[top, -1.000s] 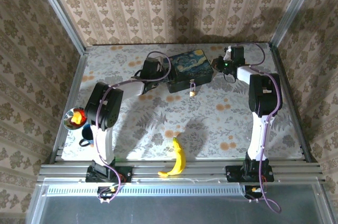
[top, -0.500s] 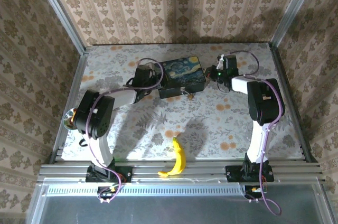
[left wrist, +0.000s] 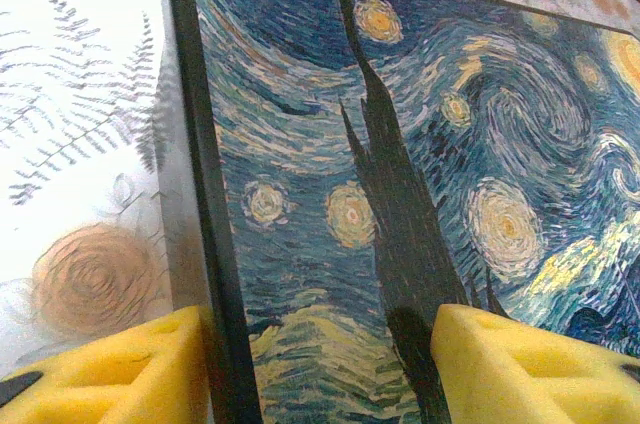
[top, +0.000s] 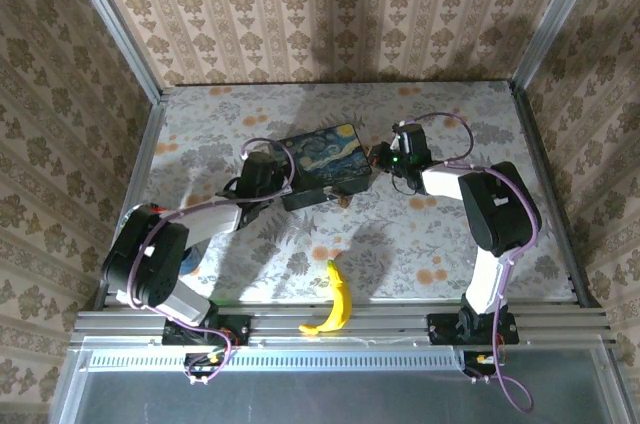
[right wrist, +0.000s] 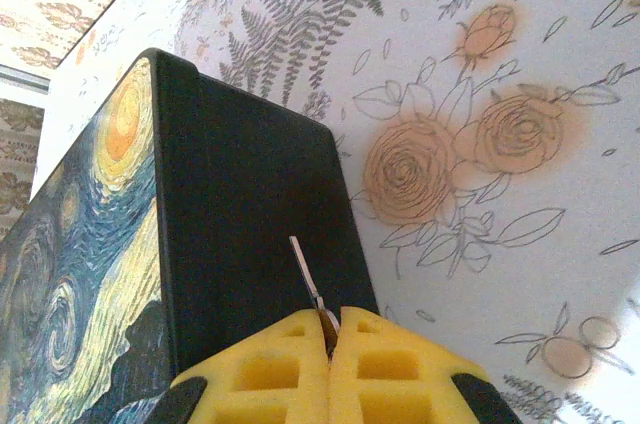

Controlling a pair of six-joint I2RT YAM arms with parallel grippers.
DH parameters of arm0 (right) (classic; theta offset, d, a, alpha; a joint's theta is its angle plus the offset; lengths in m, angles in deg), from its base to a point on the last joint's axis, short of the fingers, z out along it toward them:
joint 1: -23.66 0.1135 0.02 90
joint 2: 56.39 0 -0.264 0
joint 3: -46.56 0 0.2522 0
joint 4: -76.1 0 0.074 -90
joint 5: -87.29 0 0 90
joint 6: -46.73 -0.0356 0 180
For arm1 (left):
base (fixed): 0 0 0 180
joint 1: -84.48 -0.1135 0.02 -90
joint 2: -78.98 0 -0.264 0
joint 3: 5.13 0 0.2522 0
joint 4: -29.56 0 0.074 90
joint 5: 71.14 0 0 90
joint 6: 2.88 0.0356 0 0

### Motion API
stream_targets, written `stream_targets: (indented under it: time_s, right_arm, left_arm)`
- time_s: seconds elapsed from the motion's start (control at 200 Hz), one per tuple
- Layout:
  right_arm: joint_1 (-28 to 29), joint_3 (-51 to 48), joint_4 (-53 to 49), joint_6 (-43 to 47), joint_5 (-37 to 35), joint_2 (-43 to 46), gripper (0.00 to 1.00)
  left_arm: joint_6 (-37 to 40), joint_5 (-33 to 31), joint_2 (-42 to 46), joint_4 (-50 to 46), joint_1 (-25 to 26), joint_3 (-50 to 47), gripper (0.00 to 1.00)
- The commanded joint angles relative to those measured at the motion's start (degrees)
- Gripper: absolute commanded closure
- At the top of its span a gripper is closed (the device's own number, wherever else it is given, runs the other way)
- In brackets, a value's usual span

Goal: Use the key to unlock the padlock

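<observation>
Starting at the left of the overhead view: left arm, laid low across the floral table, reaching toward the table's middle.

Item: left gripper, at the left end of the painted box. Claw roughly half open. In the wrist view one yellow foam pad sits against the box's black side rim and the other rests on the painted lid, with the box's edge caught between them.

Item: painted box, dark-walled, lid showing a swirling blue-and-yellow night sky. Lies slightly askew near the table's centre, between the two grippers.

Item: padlock, a small brass speck at the box's near wall, on the side facing the arm bases. Too small to read its shackle or keyhole.

Item: banana, yellow, at the near edge of the table, well apart from the box.

Item: right gripper, just beside the box's right end. Claw closed tight, foam pads meeting, with the key nipped between them.

Item: key, a thin silvery blade standing out past the pads and pointing at the box's black end wall, close to it; contact cannot be told. Key and padlock are apart, round the box's corner from each other.
</observation>
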Motion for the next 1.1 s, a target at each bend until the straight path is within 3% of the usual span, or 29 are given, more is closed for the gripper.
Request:
stream_targets:
  time_s: [0.0, 0.35, 0.635, 0.81, 0.99, 1.095]
  right_arm:
    - [6.38, 1.21, 1.26, -0.53, 8.58, 0.95, 1.00]
    - [6.12, 10.54, -7.51, 3.28, 4.01, -3.08, 1.00]
    - [4.17, 13.35, -16.13, 6.52, -3.48, -1.36, 1.00]
    - [2.30, 10.62, -19.17, 8.68, -8.44, 3.83, 1.00]
    - [0.44, 6.59, -21.87, 10.36, -12.21, 10.22, 1.00]
    - [-0.02, 3.26, -23.36, 11.08, -14.31, 14.52, 1.00]
  left_arm:
    - [-1.25, 7.28, 0.47, 3.67, 4.26, 0.09, 0.41]
    - [-1.22, 10.46, -6.57, 8.14, 0.18, 1.48, 0.39]
    - [-0.74, 9.51, -0.71, 4.40, -0.79, -0.26, 0.26]
    - [0.76, 4.05, 8.16, -3.23, -1.06, -2.10, 0.00]
    - [1.84, -2.80, 17.28, -13.75, 0.11, -1.91, 0.00]
    - [0.97, -8.48, 20.87, -19.69, 3.49, -0.90, 0.00]
